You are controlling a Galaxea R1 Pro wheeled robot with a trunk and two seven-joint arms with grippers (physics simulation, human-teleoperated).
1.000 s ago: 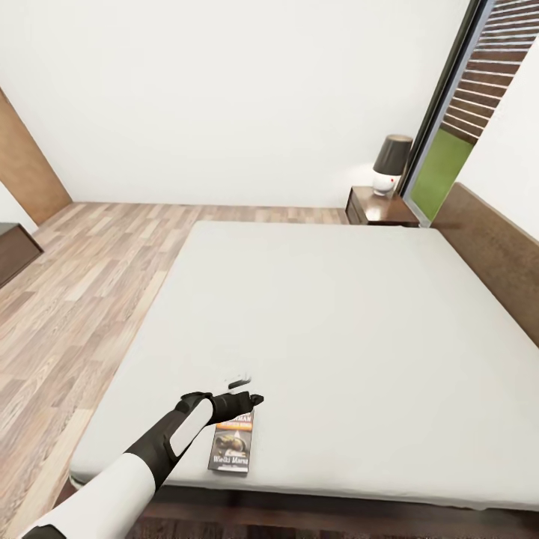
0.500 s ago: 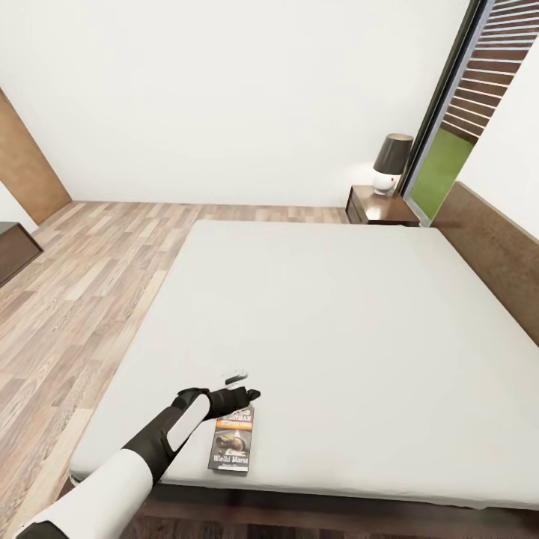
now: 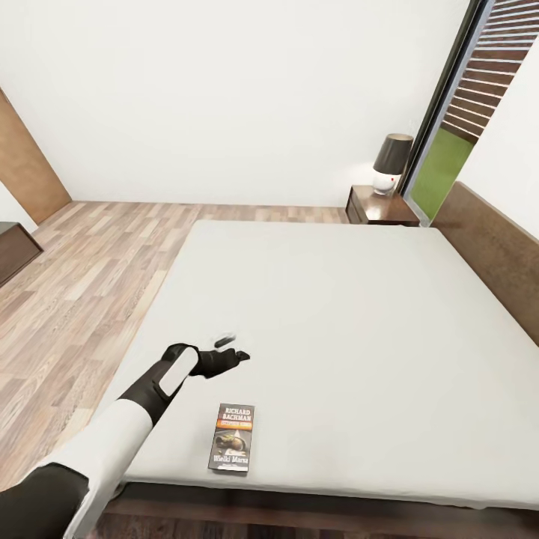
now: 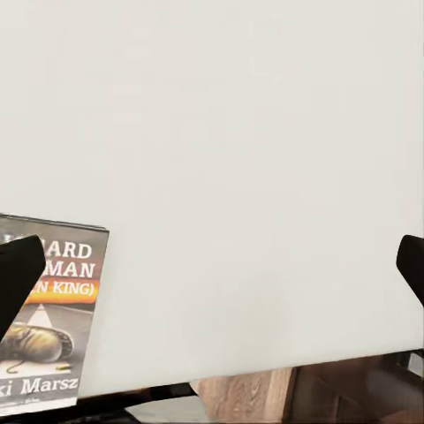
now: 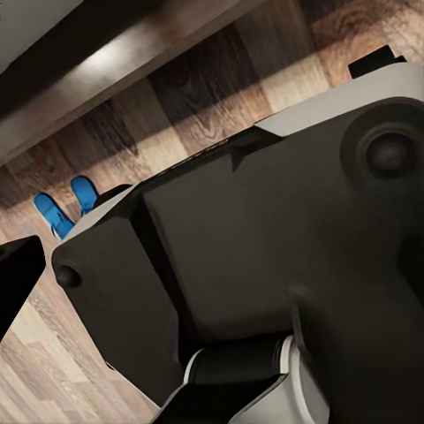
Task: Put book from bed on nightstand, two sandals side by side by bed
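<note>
Thin dark paperback book (image 3: 232, 438) lies flat near the foot edge of the pale grey-white bed (image 3: 359, 314), ungrasped. Left hand (image 3: 227, 347) hovers beyond it, fingers apart. Suggest lowering over the book's short edge, pinching spine-side; the right hand's state I cannot tell.

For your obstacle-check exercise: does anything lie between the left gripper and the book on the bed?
Nothing visible does. The left gripper, jaws open, hovers over bare mattress just beyond the book on the bed.

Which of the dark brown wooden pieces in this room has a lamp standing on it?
The small nightstand in the far corner beside the window, left of the bed's headboard. A dark-shaded lamp stands on its top; the headboard carries nothing.
</note>
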